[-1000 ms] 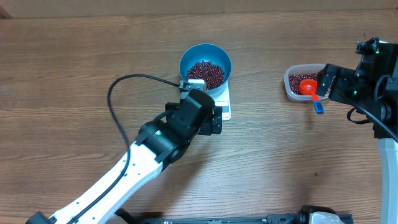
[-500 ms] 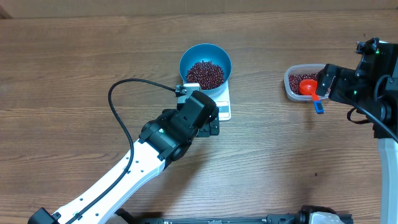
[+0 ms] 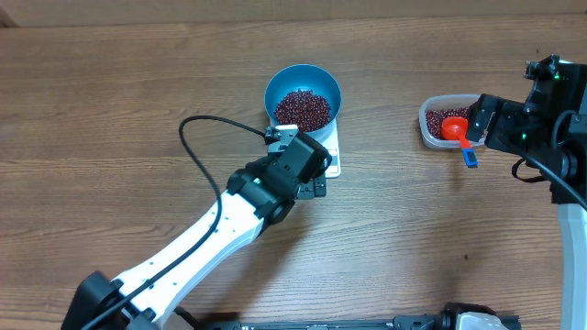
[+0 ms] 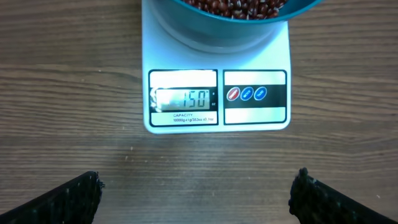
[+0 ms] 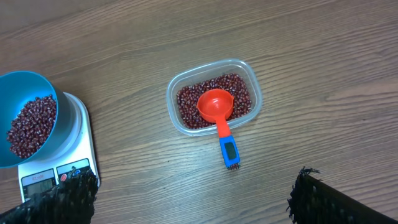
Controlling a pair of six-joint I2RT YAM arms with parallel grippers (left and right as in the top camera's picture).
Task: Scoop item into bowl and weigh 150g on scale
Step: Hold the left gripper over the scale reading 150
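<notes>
The blue bowl (image 3: 303, 84) holds a heap of dark red-brown beans (image 3: 303, 109) and stands on the white scale (image 4: 216, 127). In the left wrist view the scale's display (image 4: 184, 98) reads 150. My left gripper (image 4: 199, 200) hovers open over bare wood just in front of the scale's display edge, with nothing between its fingers (image 4: 68, 202). My right gripper (image 5: 193, 199) is open and empty too, up above the table at the right, near the tub.
A clear plastic tub (image 5: 249, 78) of beans sits at the right. A red scoop (image 5: 216, 106) rests in it, its blue handle (image 5: 229, 149) sticking out over the rim. A black cable (image 3: 197, 128) loops left of the left arm.
The left arm's forearm and cable have swung to the right while its wrist stays by the scale's near edge. The right arm, bowl and scoop have not moved.
</notes>
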